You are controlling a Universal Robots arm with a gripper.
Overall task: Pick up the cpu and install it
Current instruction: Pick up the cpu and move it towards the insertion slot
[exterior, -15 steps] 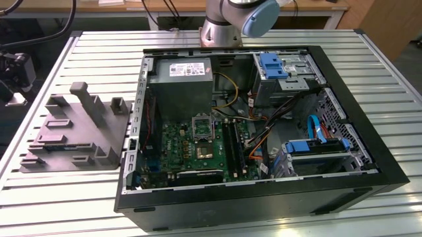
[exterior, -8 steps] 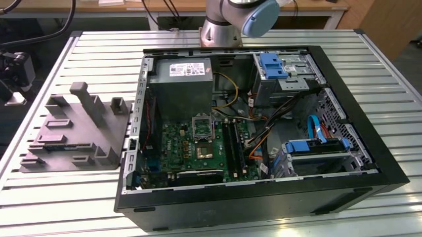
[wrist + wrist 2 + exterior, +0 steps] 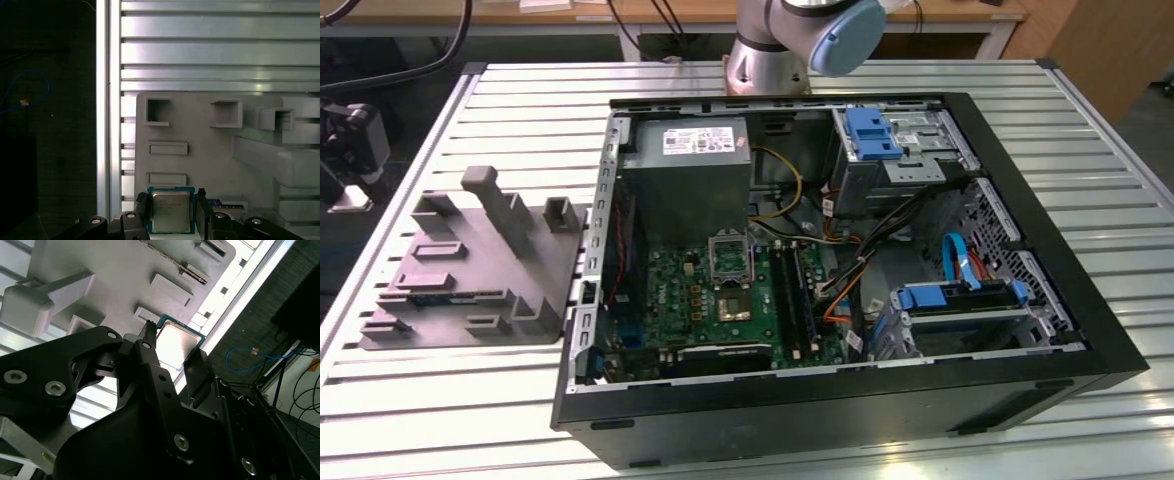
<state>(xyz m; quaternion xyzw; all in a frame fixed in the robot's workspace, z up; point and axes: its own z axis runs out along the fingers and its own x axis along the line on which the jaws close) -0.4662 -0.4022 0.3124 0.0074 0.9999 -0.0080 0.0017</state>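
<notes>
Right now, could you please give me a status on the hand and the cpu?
Hand shut on the cpu, fingers on opposite edges. Cpu held above the grey tray. Tray's posts apart from the hand.

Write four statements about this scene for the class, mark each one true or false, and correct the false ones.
1. The computer case lies open on the slatted table. True.
2. The grey tray lies inside the computer case. False: it lies on the slatted table beside the computer case, at the exterior view's left.
3. The gripper grips the cpu between its fingers. True.
4. The cpu sits inside the computer case. False: the gripper holds it over the grey tray.
</notes>
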